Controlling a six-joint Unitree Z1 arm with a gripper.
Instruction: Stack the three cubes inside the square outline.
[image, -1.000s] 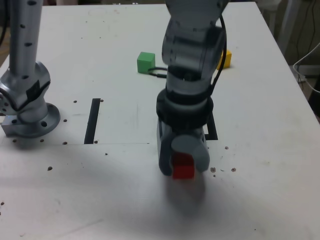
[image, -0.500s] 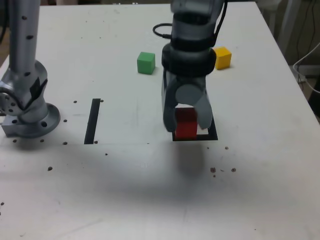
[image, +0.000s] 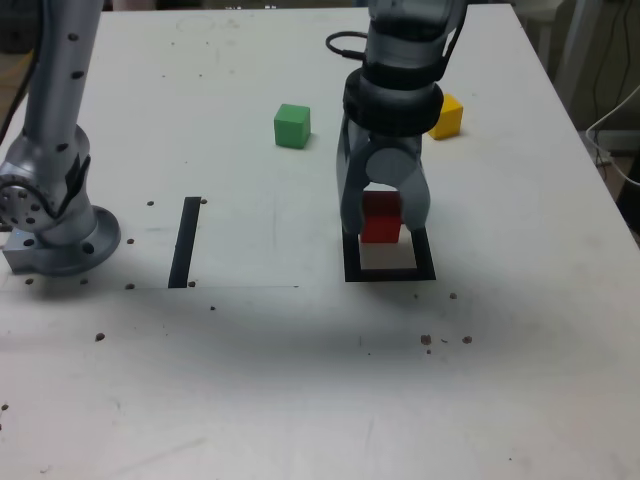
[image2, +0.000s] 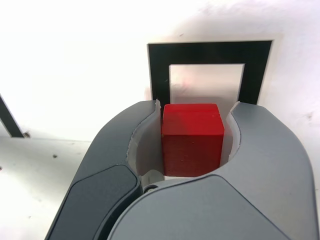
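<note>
My gripper (image: 383, 228) is shut on the red cube (image: 380, 218), pinching it from both sides. It holds the cube over the far part of the square outline (image: 350, 262), whose white centre shows in front of the cube. In the wrist view the red cube (image2: 192, 137) sits between the grey fingers (image2: 132, 145), with the square outline (image2: 210, 52) just beyond it. The green cube (image: 292, 126) rests on the table further back, to the exterior view's left of the arm. The yellow cube (image: 447, 115) lies at the back right, partly behind the arm.
A straight black strip (image: 185, 241) lies on the white table (image: 250, 380) left of the outline in the exterior view. The arm's grey base (image: 55, 215) stands at the far left. A black cable (image: 340, 45) loops behind the arm.
The gripper has carried the red cube from the table's front away toward the back, to a place over the square outline. The green and yellow cubes have not moved.
</note>
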